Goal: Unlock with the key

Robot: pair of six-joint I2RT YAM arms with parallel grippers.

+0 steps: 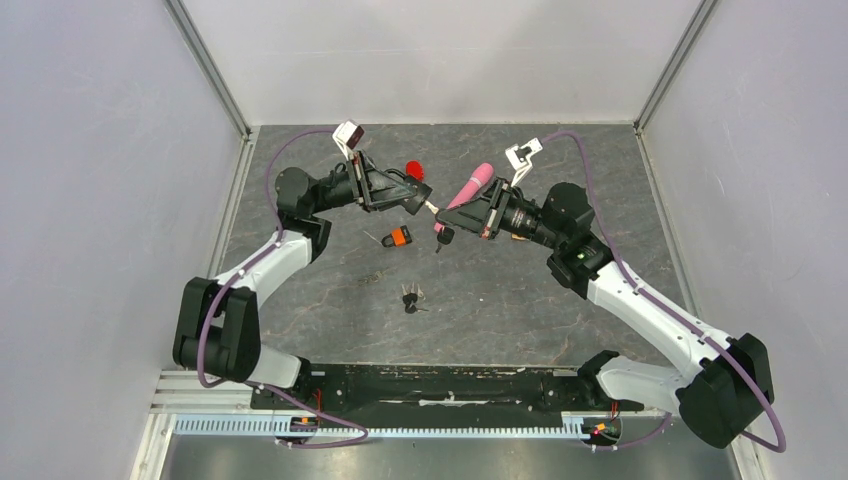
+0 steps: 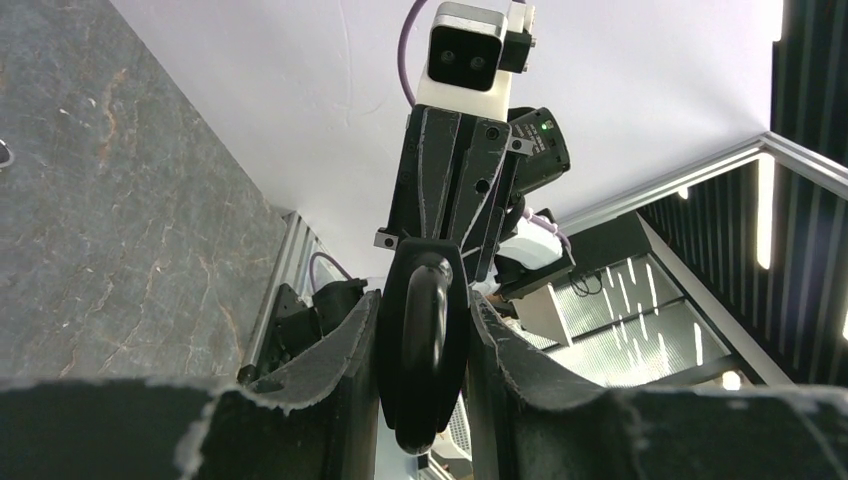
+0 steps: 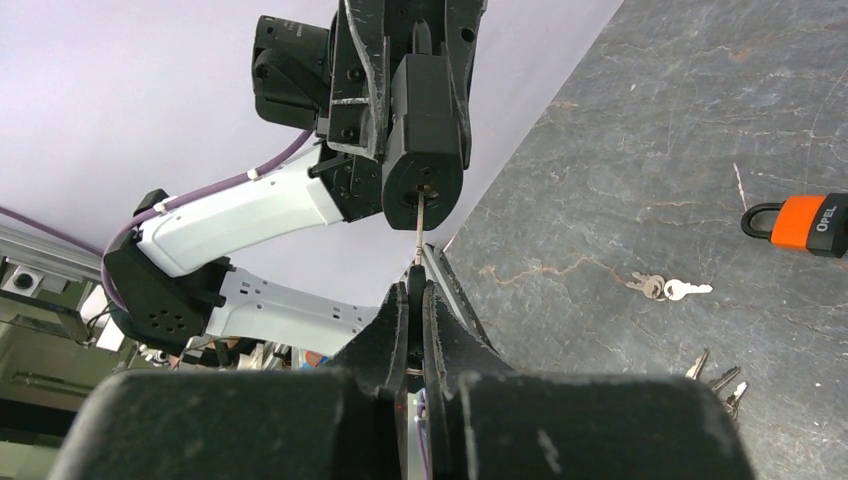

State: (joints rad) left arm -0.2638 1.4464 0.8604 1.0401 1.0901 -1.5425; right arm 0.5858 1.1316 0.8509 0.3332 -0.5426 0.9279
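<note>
Right wrist view has the action dead centre: the right gripper [image 3: 416, 300] is clenched tight on the key [image 3: 419, 228], blade pointing straight up at the base of the black padlock [image 3: 425, 120]. And the tip is right at the keyhole, looks to be just entering it, though how deep it sits I can't tell from here.

Over on the other side, the left gripper [image 2: 422, 335] is grasping that black padlock by its body, holding it up in the air between the two arms, well above the surface [image 3: 650, 150]. From the left wrist the shackle reads as closed, looped over the top.

Down on the surface, out of play: an orange padlock [image 3: 805, 222], a pair of loose keys [image 3: 668, 288] near it, and another bunch [image 3: 716, 376] closer in.

So where are we? Both pickups done, lock and key lined up, key meeting the keyhole. By my read, what's left is the real business: seat the key fully, turn it, and get that shackle to pop. No sign of an open lock yet.
</note>
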